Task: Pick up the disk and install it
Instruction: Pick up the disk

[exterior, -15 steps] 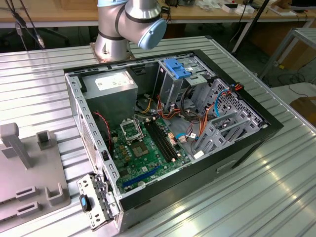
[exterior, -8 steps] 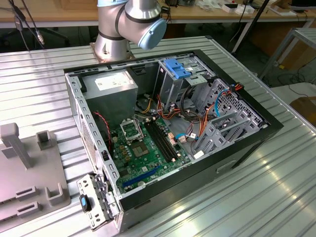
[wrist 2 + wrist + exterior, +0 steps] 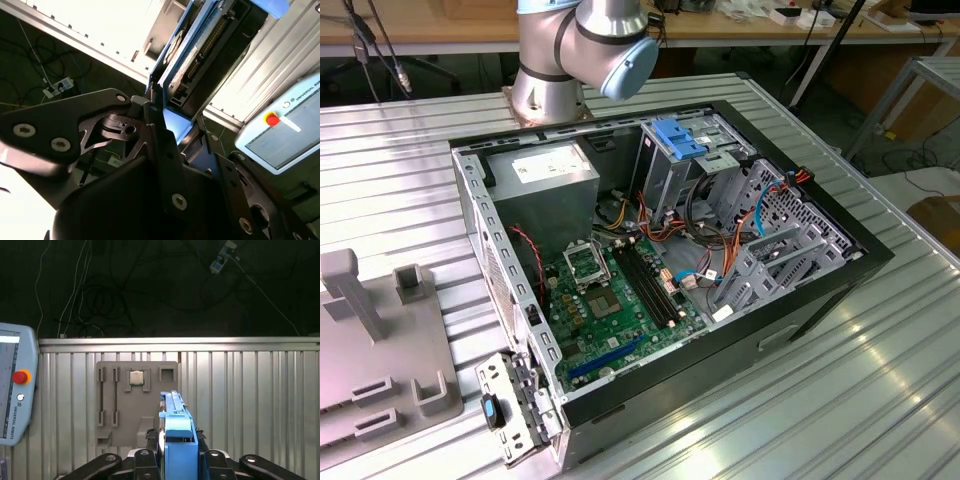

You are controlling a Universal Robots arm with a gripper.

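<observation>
Ribbed metal tabletop (image 3: 410,160) carried an open computer case (image 3: 660,250) lying on its side, with a grey fixture plate (image 3: 380,380) toward the exterior view's left and the arm's base (image 3: 550,70) behind the case. In the first wrist view the gripper (image 3: 177,452) was clenched on the disk (image 3: 176,422), one black finger (image 3: 151,442) against each broad face. The disk stood edge-on, projecting away from the fingers. Beyond it lay the fixture plate, which bore a small square chip (image 3: 136,377), and a teach pendant (image 3: 15,390) rested at the table's edge. In the second wrist view the disk's grey metal body and connector edge (image 3: 202,45) extended well past the fingertips.

Hazards, as judged from these views:

- **Pivoting:** the grip appeared to bear on one end of the disk only. The long free end could pivot or slide between the fingers under any side load.
- **Jamming:** a small tilt of the disk would probably set a rail against the lip of the drive cage (image 3: 725,175) rather than in its guide, jamming it or forcing it askew.
- **Cables:** orange and blue cables (image 3: 760,215) hung close beside the cage and could be pinched or dragged.
- **Collision:** the pale-blue bracket (image 3: 680,137) and the case wall left little room for the fingers, so a collision was plausible.
</observation>
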